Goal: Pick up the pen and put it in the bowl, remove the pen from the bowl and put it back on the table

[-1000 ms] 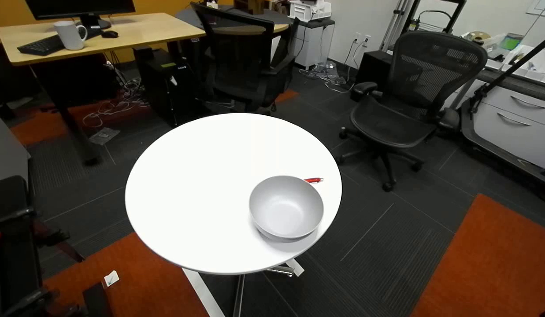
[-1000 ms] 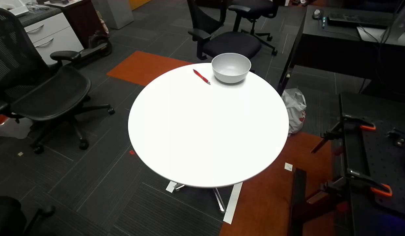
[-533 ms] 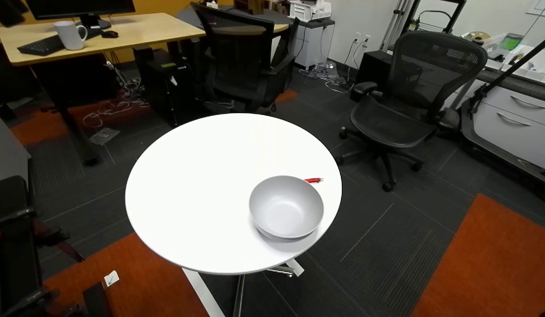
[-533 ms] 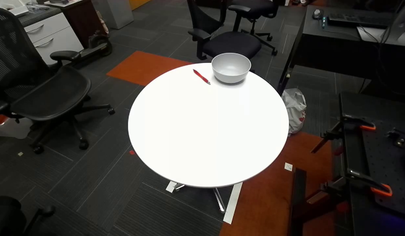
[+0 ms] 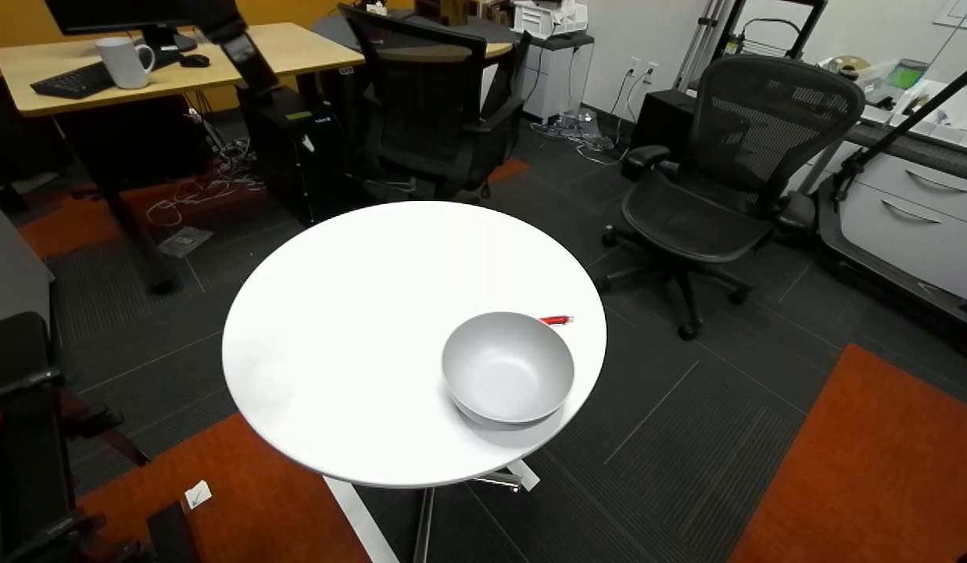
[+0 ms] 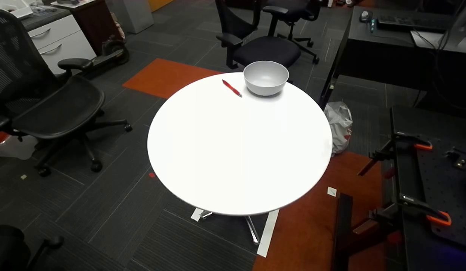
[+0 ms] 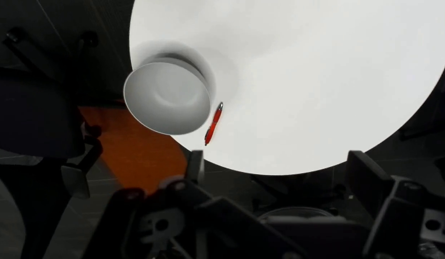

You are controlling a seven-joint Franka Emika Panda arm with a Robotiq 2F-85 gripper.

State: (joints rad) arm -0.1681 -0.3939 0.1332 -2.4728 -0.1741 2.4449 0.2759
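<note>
The red pen [image 6: 232,88] lies on the white round table [image 6: 240,150], close beside the bowl and apart from it. The grey bowl [image 6: 266,78] stands upright near the table's edge. In an exterior view the bowl [image 5: 508,367] hides part of the pen [image 5: 558,320]. In the wrist view the pen [image 7: 214,124] lies to the right of the bowl [image 7: 167,97]. My gripper [image 7: 276,154] is open and empty, its fingers wide apart. In an exterior view my gripper [image 5: 252,66] hangs at the upper left, well away from pen and bowl. It is out of view in the remaining exterior view.
A mesh office chair [image 5: 733,172] stands beside the table, and another dark chair [image 6: 266,49] is behind the bowl side. A wooden desk [image 5: 256,51] with a mug [image 5: 125,62] is at the back. A black bench with clamps [image 6: 425,180] stands near the table.
In an exterior view my gripper has come in from the upper left corner and moved right and down. A soft shadow now shows on the table's left part. Pen and bowl have not moved.
</note>
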